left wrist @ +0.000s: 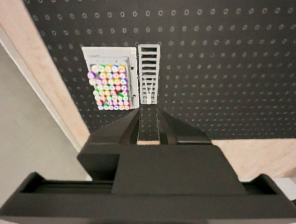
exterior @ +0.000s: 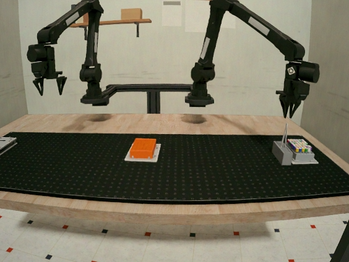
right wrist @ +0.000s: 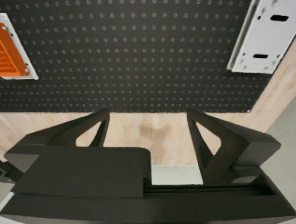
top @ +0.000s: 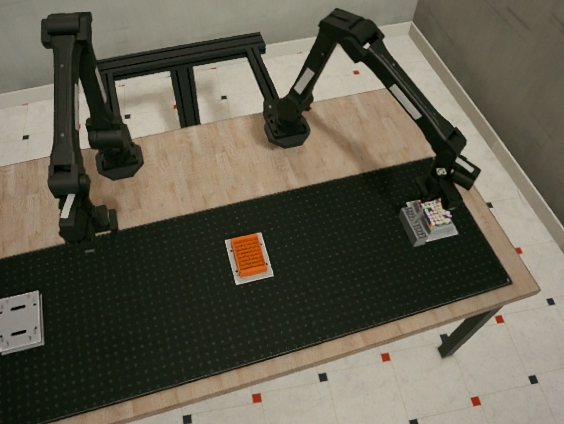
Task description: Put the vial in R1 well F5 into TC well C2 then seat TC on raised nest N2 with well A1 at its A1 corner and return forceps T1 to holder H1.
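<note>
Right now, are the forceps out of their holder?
No, the forceps stand upright in the grey holder, below the left gripper.
</note>
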